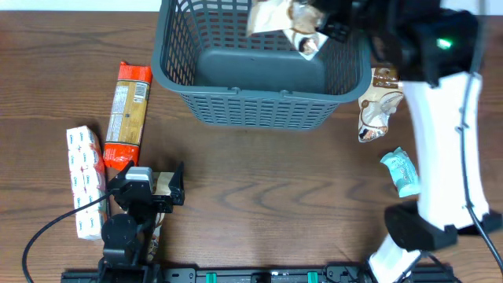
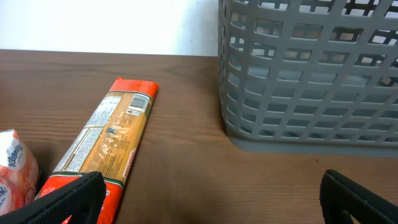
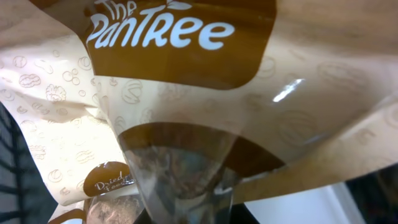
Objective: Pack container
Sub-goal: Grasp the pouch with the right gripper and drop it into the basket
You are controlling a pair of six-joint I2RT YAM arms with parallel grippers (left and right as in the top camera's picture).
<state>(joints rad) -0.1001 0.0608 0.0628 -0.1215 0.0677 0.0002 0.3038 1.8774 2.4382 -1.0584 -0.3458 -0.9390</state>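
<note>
The dark grey slatted basket (image 1: 259,88) stands at the back middle of the table; its wall fills the upper right of the left wrist view (image 2: 298,93). My right gripper (image 1: 326,27) is above the basket's far right part, shut on a beige and brown Pantree snack packet (image 1: 283,22). That packet fills the right wrist view (image 3: 186,93) and hides the fingers. My left gripper (image 1: 161,189) is open and empty, low over the table at the front left, with nothing between its fingers (image 2: 208,193).
A long orange pasta packet (image 1: 127,114) lies left of the basket, also in the left wrist view (image 2: 112,140). A white tissue pack (image 1: 85,181) lies further left. A second brown packet (image 1: 377,102) and a teal packet (image 1: 401,171) lie right of the basket.
</note>
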